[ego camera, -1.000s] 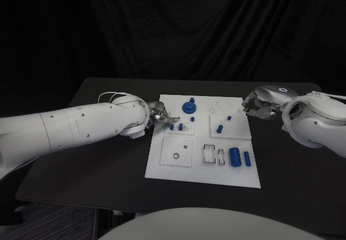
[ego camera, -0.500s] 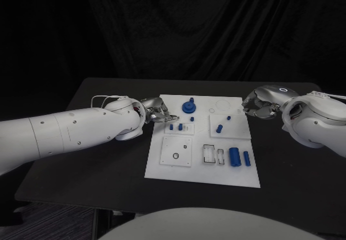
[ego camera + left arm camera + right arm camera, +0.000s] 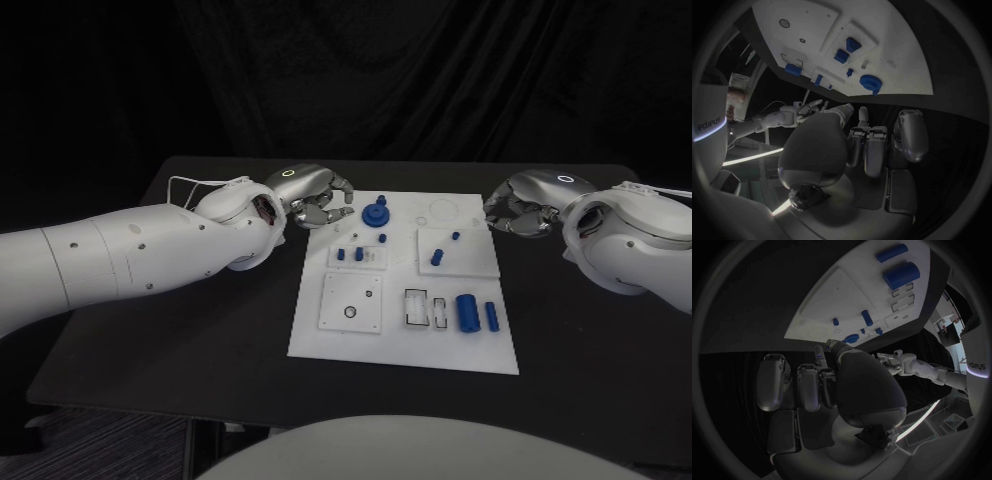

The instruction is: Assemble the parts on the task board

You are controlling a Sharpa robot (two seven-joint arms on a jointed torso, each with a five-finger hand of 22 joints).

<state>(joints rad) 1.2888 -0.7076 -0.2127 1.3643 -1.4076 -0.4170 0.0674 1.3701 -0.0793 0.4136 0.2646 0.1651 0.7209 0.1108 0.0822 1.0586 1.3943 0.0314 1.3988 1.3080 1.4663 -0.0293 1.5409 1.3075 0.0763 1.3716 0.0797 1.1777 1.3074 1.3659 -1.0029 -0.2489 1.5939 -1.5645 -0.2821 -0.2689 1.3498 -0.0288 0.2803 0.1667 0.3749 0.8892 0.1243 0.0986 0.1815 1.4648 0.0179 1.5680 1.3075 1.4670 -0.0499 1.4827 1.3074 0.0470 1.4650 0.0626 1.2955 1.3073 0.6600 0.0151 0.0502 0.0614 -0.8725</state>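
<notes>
White left arm point(image 3: 130, 250) enters from the left edge of the head view and ends in the left hand point(image 3: 315, 196), which hangs over the black worktop point(image 3: 216, 300) just beside the far left corner of the task board point(image 3: 325, 335). Its fingers point(image 3: 873, 145) are curled in toward the palm with nothing visible between them; the left wrist view shows them drawn close together, apart from the board's edge.

Nearest those fingers on the board is the round blue part with a post point(image 3: 376, 213), upright at the far left of the plate, close to the fingertips but not touching them. Just nearer the robot stand two small blue pegs point(image 3: 349, 254) on a raised white block. Below that lies a white square plate with a dark ring point(image 3: 353, 302). To the right, a short blue cylinder point(image 3: 437, 257) and a small blue stud point(image 3: 456, 237) sit on a second white block. At the near right of the board lie a thick blue cylinder point(image 3: 467, 311) and a thinner blue rod point(image 3: 492, 317), side by side, beside two rectangular slots point(image 3: 418, 308).

Off the board's far right corner hangs the right hand point(image 3: 522, 205), over bare worktop. Its fingers point(image 3: 807, 385) are likewise curled inward, holding nothing, well apart from every blue part.
</notes>
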